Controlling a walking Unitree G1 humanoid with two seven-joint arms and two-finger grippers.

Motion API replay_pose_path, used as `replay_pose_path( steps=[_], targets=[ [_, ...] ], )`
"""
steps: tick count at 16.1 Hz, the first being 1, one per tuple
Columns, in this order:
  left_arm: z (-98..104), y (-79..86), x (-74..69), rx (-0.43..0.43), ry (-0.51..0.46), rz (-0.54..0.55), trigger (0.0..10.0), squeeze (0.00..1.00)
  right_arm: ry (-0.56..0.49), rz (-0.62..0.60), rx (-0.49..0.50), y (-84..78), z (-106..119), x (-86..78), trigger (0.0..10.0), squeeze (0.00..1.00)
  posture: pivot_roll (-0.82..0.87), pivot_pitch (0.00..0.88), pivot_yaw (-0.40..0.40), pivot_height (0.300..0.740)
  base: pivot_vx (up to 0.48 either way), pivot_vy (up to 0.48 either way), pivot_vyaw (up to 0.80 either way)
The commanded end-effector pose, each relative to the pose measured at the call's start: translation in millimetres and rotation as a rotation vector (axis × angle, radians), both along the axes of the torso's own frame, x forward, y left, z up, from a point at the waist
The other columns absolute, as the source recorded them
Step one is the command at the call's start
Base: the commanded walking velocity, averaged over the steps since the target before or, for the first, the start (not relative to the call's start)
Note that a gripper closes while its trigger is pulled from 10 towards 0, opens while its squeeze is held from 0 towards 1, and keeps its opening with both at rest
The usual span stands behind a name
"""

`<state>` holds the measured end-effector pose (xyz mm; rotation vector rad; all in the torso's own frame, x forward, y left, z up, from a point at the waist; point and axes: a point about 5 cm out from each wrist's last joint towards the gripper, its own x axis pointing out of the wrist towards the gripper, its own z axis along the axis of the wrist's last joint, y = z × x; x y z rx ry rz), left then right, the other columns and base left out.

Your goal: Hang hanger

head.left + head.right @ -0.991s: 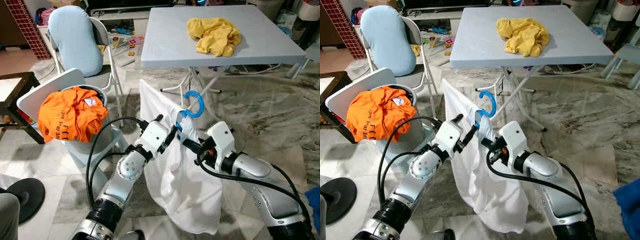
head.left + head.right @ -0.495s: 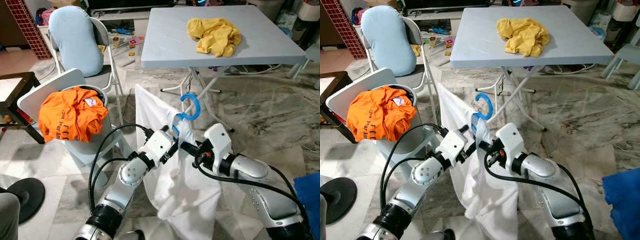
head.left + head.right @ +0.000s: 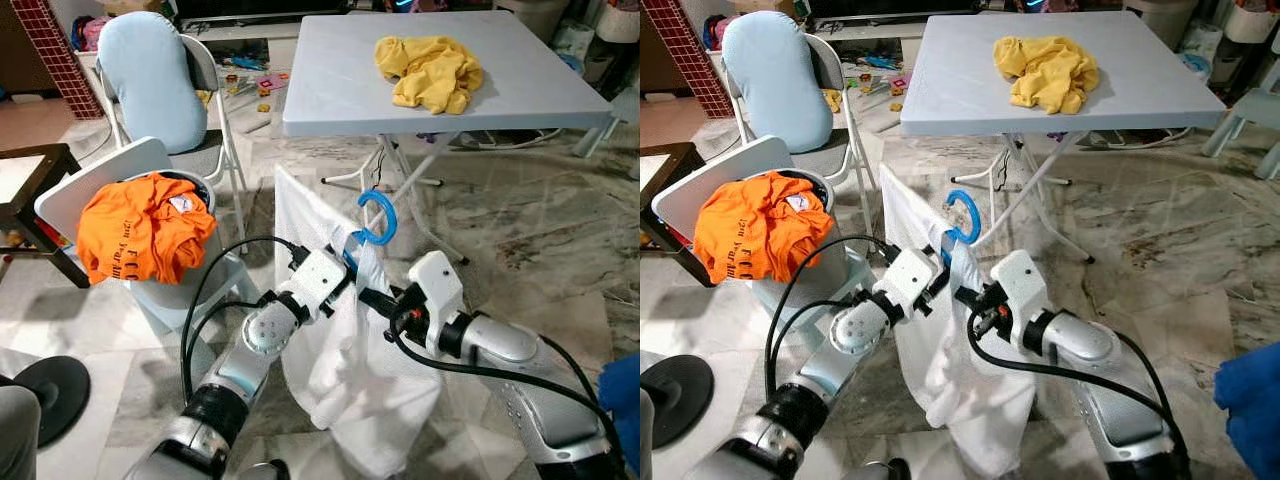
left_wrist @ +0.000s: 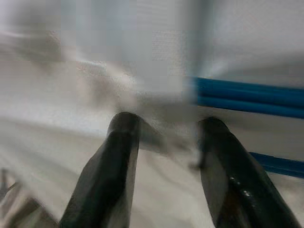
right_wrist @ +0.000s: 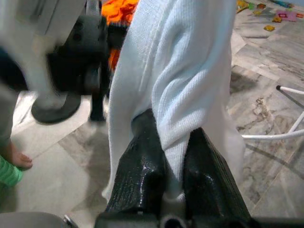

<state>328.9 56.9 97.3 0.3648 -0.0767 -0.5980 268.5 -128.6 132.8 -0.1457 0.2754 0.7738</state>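
A: What takes up the most room?

B: The grey table [image 3: 340, 100] across the upper middle of the frame, with a crumpled yellow garment [image 3: 430, 68] near its middle. Upper left stands a folding chair [image 3: 205, 70] with a pale blue cushion [image 3: 150, 80] over its back.

A: And lower down?

B: A white garment [image 3: 345, 370] hangs in the centre, from mid-frame down to the bottom edge. At centre left an orange shirt [image 3: 140, 235] is heaped over a grey bin [image 3: 185, 290].

A: Where is the hanger?

B: The blue hanger [image 3: 373, 218] sits at the top of the white garment, just below the table's front edge, its hook standing up clear of the cloth.

A: The grippers?

B: The left gripper [image 3: 347, 268] reaches in from the lower left to the cloth just below the hook. In its wrist view its fingers [image 4: 109, 175] stand somewhat apart, pressed against white cloth beside the blue bars. The right gripper [image 3: 368, 296] comes from the lower right; its wrist view shows the fingers [image 5: 142, 166] closed narrowly on a fold of the white garment.
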Motion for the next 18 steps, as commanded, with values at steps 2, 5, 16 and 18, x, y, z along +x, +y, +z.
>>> replay_pose_path(
  steps=[2, 5, 16, 18],
  targets=[
    [5, 37.4, 17.3, -0.007, -0.003, 0.19, 0.0, 0.0, -0.008, 0.121, 0.023, 9.9, 7, -13.7, 10.0, 0.0, -0.11, 0.067, 0.061, 0.74, 0.0, 0.0, 0.0],
    [9, 44.4, 21.3, -0.012, -0.022, 0.2, 0.0, 0.0, 0.038, 0.135, -0.031, 4.0, -3, -18.0, 10.0, 0.0, -0.11, 0.069, 0.06, 0.74, 0.0, 0.0, 0.0],
    [-3, 48.4, 16.9, 0.008, 0.035, 0.187, 0.0, 0.0, 0.054, 0.124, -0.206, -22.3, -17, -16.0, 10.0, 0.0, -0.1, 0.077, 0.052, 0.74, 0.0, 0.0, 0.0],
    [-4, 51.9, 18.0, -0.038, 0.094, 0.204, 0.0, 0.0, 0.023, 0.108, -0.365, -44.0, -24, -11.3, 10.0, 0.0, -0.1, 0.078, 0.051, 0.74, 0.0, 0.0, 0.0]
  ],
)
